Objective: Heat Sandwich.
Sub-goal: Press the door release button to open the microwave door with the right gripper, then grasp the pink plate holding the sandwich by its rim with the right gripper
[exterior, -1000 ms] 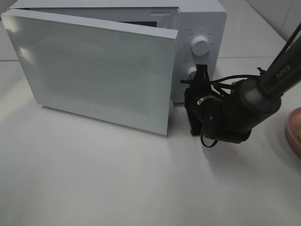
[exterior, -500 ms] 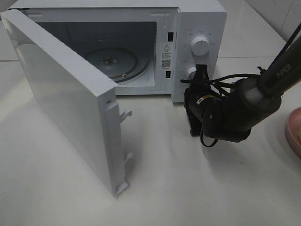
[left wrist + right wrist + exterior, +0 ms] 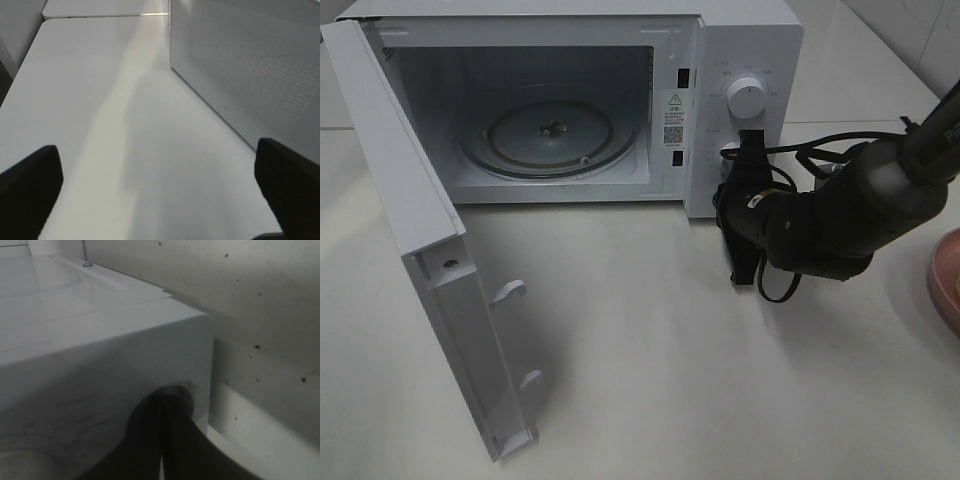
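Lettering on the sticker [image 3: 673,115] inside the microwave [image 3: 750,40] is too small to read. Right gripper [image 3: 162,407], jaws pressed together, sits against the control panel below the knob [image 3: 748,97], its arm sloping down from the upper right. Left gripper [image 3: 160,195] gapes wide beside the open door [image 3: 410,210]. The sandwich shows in no view; only a pink plate [image 3: 947,280] rim shows far right.

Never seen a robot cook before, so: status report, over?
Left gripper open, over table by door. Right gripper shut, at panel. Sandwich not in view; only plate edge shows. Door wide open, turntable bare.
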Tool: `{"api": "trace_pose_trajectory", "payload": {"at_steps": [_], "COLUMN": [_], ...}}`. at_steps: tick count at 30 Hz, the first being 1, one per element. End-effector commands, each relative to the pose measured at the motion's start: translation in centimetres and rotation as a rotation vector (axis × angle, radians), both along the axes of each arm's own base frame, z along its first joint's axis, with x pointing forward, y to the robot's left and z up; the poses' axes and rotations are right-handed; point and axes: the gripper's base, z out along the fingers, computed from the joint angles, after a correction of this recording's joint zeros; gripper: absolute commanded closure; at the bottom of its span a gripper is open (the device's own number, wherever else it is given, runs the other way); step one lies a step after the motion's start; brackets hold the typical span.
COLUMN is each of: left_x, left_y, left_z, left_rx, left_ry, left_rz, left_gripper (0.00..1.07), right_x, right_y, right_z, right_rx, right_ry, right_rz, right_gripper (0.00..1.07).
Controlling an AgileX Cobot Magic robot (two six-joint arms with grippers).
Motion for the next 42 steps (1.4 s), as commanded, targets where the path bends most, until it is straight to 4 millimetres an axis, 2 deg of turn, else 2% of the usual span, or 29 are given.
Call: {"api": "trace_pose_trajectory", "payload": {"at_steps": [1,11,17,18,21,25,26,29,30,31,34,42], "left_x": [-0.3,-0.3,-0.3,-0.3,-0.3,-0.3,-0.3,-0.3,-0.3,-0.3,-0.3,-0.3], "left_y": [0.0,0.0,0.0,0.0,0.0,0.0,0.0,0.0,0.0,0.0,0.0,0.0], "left_z": [0.1,0.1,0.1,0.1,0.1,0.1,0.1,0.1,0.1,0.1,0.1,0.1], "left_rx": [-0.001,-0.001,-0.001,-0.001,-0.001,-0.001,-0.001,-0.001,-0.001,-0.001,-0.001,-0.001], "left_ry": [-0.04,-0.04,-0.04,-0.04,-0.04,-0.04,-0.04,-0.04,-0.04,-0.04,-0.04,-0.04], "left_rz": [0.001,0.001,0.001,0.001,0.001,0.001,0.001,0.001,0.001,0.001,0.001,0.001], "left_gripper": [0.05,0.05,0.05,0.05,0.05,0.05,0.05,0.05,0.05,0.05,0.05,0.05], "right_x": [-0.2,-2.2,-3.9,-4.5,-4.9,-6.3,-6.3,-7.1,-7.7,-7.7,-8.9,-10.5], "right_y": [0.1,-0.3,-0.5,-0.4,-0.4,-0.3,-0.3,-0.3,-0.5,-0.5,-1.1,-2.6], "right_z": [1.4,2.8,3.8,4.2,4.7,6.2,6.2,6.7,7.1,7.1,7.5,8.9], "right_rx": [-0.03,-0.127,-0.242,-0.299,-0.351,-0.568,-0.568,-0.694,-0.777,-0.777,-0.919,-1.07], "right_ry": [-0.011,0.082,0.163,0.186,0.2,0.197,0.197,0.188,0.184,0.184,0.221,0.313], "right_rz": [0.06,0.176,0.33,0.41,0.489,0.795,0.795,0.975,1.092,1.092,1.304,1.482], "right_gripper": [1.05,1.05,1.04,1.04,1.04,1.02,1.02,1.02,1.01,1.01,0.99,0.96]}}
